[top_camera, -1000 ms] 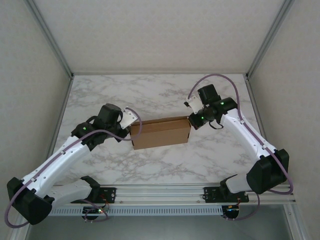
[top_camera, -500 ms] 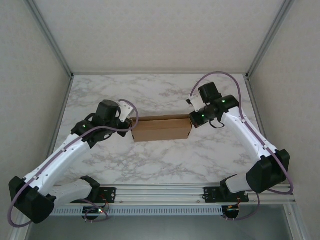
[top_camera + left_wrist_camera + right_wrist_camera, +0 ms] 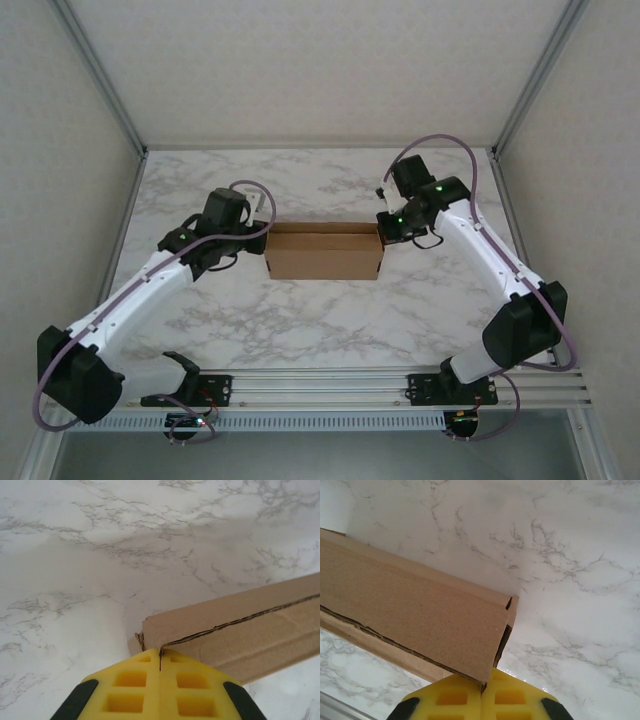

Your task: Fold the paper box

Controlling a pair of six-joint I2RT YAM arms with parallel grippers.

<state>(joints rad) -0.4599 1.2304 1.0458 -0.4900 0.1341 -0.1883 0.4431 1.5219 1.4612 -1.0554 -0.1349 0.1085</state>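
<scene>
The paper box (image 3: pixel 325 255) is a shallow brown cardboard box in the middle of the marble table, held between my two grippers. My left gripper (image 3: pixel 262 232) is at its left end. In the left wrist view the yellow fingers (image 3: pixel 125 690) are shut on a thin cardboard edge at the corner of the paper box (image 3: pixel 240 625), where my left gripper (image 3: pixel 160 655) pinches it. My right gripper (image 3: pixel 383 228) is at the right end. There my right gripper (image 3: pixel 482 684) is shut on the corner of the lid flap of the paper box (image 3: pixel 415 615).
The marble table (image 3: pixel 300 320) is bounded by grey walls left, right and behind. A metal rail (image 3: pixel 320 385) with the arm bases runs along the near edge.
My left gripper moved away from the bases, carrying the box a little farther back. The box went from skewed to level across the table.
</scene>
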